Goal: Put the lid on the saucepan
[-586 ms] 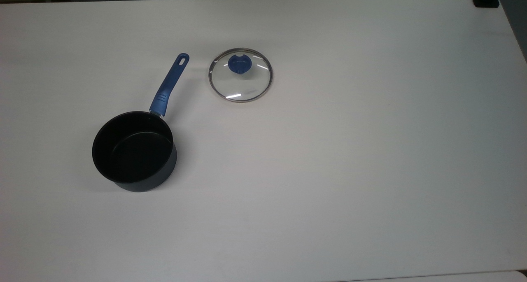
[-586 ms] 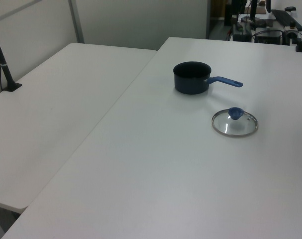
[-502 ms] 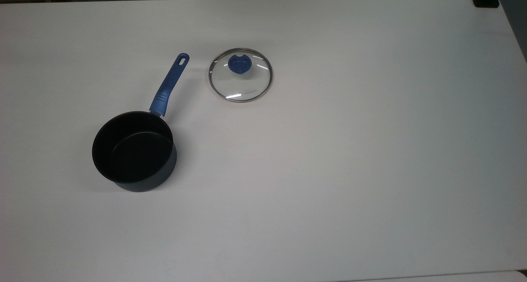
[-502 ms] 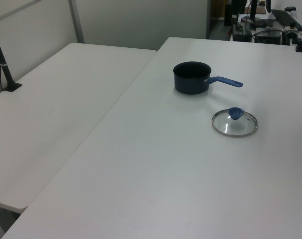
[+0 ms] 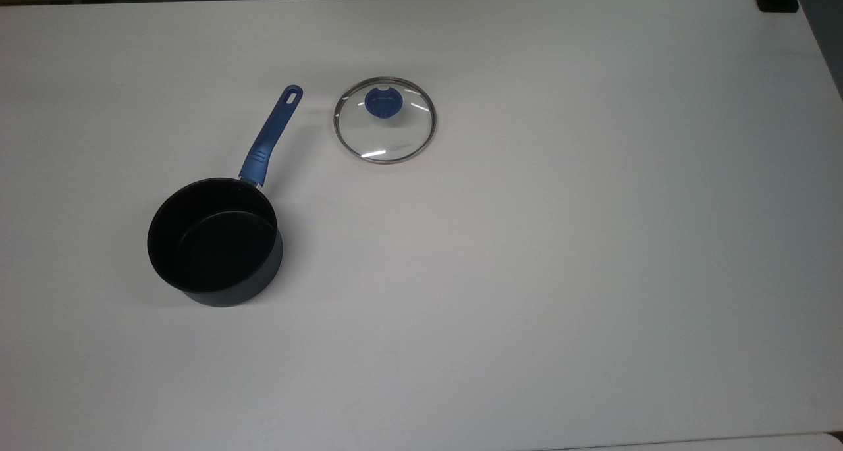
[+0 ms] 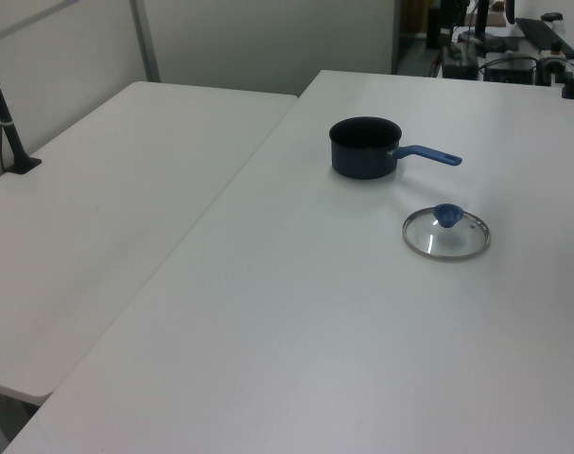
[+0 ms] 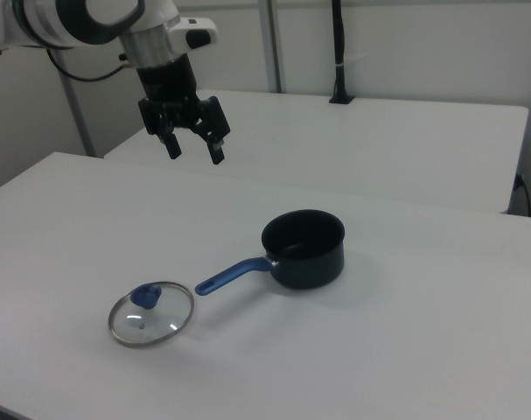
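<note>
Top view: lid (image 5: 384, 120) flat on worktop (image 5: 560, 240), beside saucepan (image 5: 214, 241) handle. Left view: lid apart from pan, untouched. Right view: end effector (image 7: 194, 147) spread wide, empty, high above lid, which lies below it. Approach step; next descend onto the knob.

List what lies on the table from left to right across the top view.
saucepan → its blue handle, angled up toward the top view's right → lid, lying flat on the table, apart from the handle.
</note>
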